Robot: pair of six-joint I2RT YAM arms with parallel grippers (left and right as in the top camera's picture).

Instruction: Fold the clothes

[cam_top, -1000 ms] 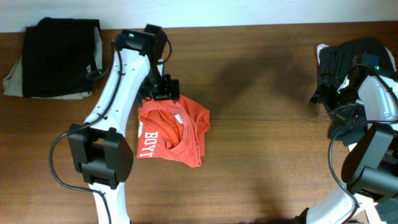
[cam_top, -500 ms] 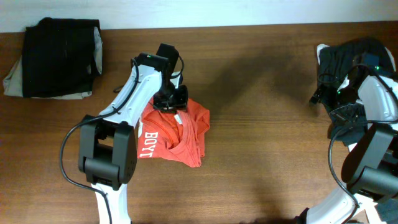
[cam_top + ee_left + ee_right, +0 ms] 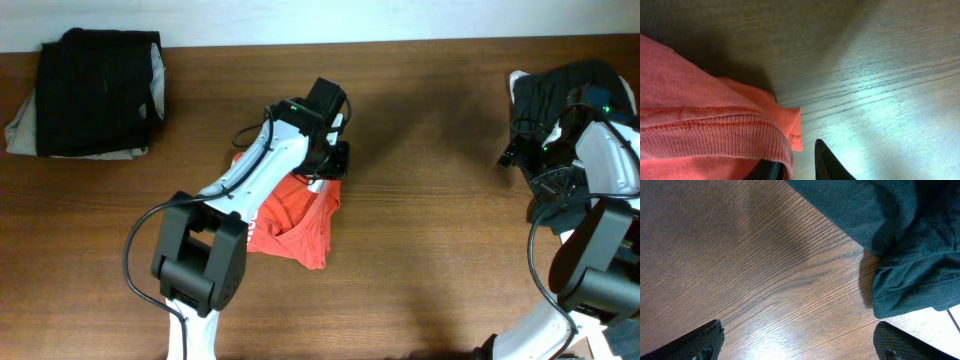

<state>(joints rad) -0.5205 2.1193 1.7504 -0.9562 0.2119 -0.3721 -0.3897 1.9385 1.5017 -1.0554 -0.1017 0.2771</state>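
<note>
Worktop (image 3: pixel 440 230): brown wood grain, running the full width of the overhead view and carrying everything listed below.

Left arm (image 3: pixel 250 180): white and black, reached from the near edge diagonally up to the middle of the worktop and crossed over part of the T-shirt.

Right arm (image 3: pixel 600 160): same make, stood at the far right edge, wrist turned towards the dark garment there.

Black garment (image 3: pixel 98 92): folded in a squarish stack at the far left corner, lying on a pale beige piece (image 3: pixel 20 130) that showed at its left and lower edges.

Dark garment (image 3: pixel 545 95): loose and crumpled at the far right corner; in the right wrist view it looked deep green-black and lay on the wood just beyond the fingers.

T-shirt (image 3: pixel 295 215): red-orange, bunched in an uneven heap at the centre of the worktop, well apart from both dark garments. Its ribbed, stitched edge was raised at the far right corner of the heap.

Left end effector (image 3: pixel 328 165): part open at that ribbed edge of the T-shirt, the cloth lying over one of the dark fingers (image 3: pixel 829 162).

Right end effector (image 3: pixel 800 345): spread wide, its fingertips (image 3: pixel 702 340) at opposite corners of the wrist view, bare wood between them, holding nothing.
</note>
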